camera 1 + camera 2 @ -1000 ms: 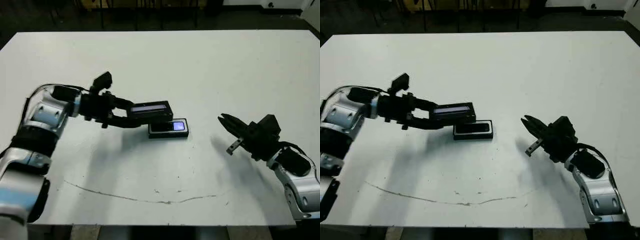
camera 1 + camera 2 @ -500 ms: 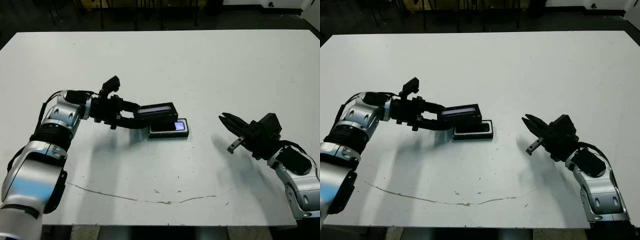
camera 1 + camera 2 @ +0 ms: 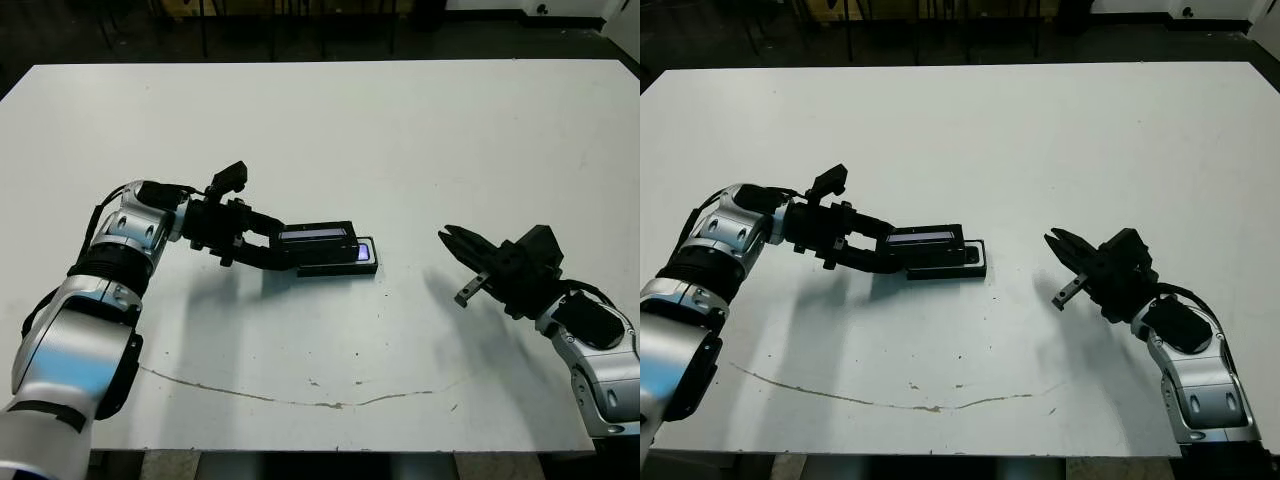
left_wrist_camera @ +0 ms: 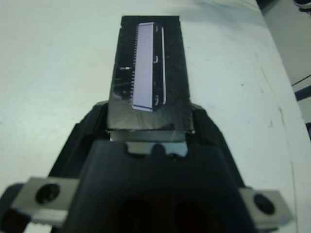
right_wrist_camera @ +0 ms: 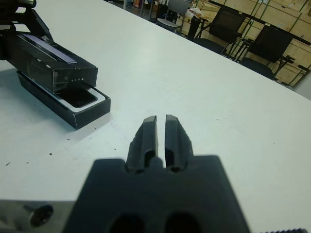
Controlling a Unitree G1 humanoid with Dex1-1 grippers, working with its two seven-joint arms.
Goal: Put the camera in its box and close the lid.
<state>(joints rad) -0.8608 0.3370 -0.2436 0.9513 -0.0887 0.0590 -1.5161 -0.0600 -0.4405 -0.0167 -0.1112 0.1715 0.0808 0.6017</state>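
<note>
A: We see bare white table (image 3: 400, 130) around the work; a thin scuff line (image 3: 300, 398) runs near the front edge – nothing blocks the box (image 3: 364, 266).

B: Left gripper (image 3: 285, 250) clamped on the lid (image 3: 318, 240), lower than 1 s ago and now overlapping the box. Right gripper (image 5: 162, 136) – fingers together, unmoved. Camera partly hidden.

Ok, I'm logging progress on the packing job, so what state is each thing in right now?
Lid: held in the left gripper, partly over the box, not seated.
Box: on the table, one end uncovered.
Camera: lying in the box.
Right gripper: jaws shut, holding nothing, clear of the box.
</note>
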